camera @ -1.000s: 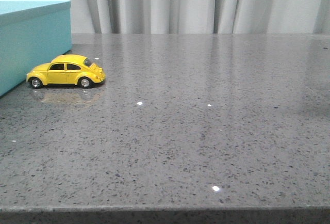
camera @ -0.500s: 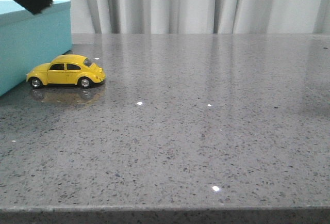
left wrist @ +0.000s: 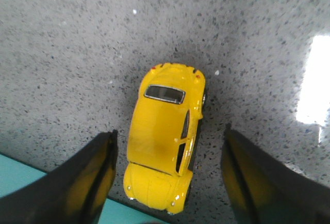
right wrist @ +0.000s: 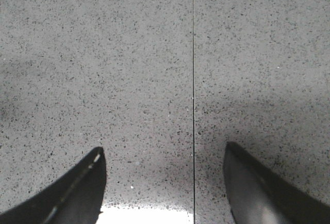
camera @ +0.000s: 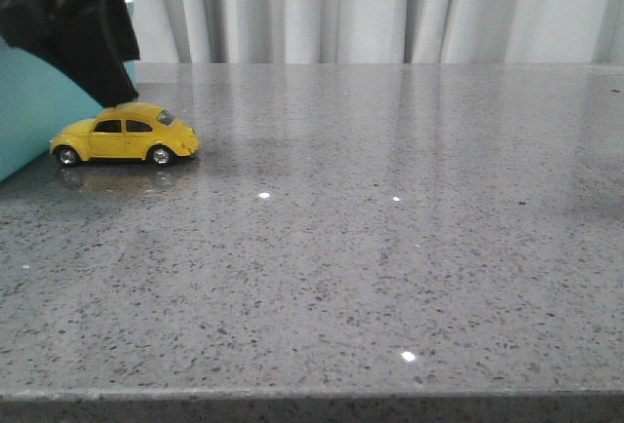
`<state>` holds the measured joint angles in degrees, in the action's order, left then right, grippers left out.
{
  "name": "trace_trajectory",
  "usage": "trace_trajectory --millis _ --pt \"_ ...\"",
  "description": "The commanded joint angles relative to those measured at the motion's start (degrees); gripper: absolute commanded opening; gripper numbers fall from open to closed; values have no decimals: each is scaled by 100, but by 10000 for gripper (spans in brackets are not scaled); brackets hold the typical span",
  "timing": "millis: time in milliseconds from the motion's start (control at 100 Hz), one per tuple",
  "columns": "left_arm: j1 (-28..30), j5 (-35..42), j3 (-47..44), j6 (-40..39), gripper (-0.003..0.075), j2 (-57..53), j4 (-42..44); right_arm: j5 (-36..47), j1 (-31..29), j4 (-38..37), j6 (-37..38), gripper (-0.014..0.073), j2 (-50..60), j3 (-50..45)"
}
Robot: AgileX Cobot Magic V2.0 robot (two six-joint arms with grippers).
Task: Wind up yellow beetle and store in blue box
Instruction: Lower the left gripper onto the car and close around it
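Two arms, one in the front view. Left gripper (left wrist: 167, 182): fingers spread wide, one dark finger (left wrist: 87, 177) on each side of the yellow beetle (camera: 125, 134), not touching its body as far as the left wrist view shows. In the front view the left gripper (camera: 115, 87) sits at far left, its dark bulk just above the car's roof and covering the upper part of the blue box (camera: 29, 116). Half a second ago only a dark corner showed at the top left edge; a second ago it was out of the picture altogether, so it has come down over the car.

Yellow beetle: on its wheels on the grey speckled table (camera: 390, 248), far left, just beside the box's near-right wall, side-on to the front camera. Position unchanged across all three front pictures.

Blue box: far left; a strip of it shows by one end of the car in the left wrist view (left wrist: 20, 170).

Right gripper (right wrist: 165, 182): fingers wide apart, nothing between them, over bare table crossed by a thin seam (right wrist: 193, 79).
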<state>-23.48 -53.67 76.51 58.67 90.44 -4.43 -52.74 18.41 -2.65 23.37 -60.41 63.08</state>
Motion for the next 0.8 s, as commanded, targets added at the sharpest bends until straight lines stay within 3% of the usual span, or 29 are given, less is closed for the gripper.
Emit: trace_trajectory --millis 0,790 --pt "-38 187 186 22 431 -71 11 278 8 -15 -71 486 124 149" --pt "-38 494 191 22 404 530 268 277 8 -15 -71 486 124 149"
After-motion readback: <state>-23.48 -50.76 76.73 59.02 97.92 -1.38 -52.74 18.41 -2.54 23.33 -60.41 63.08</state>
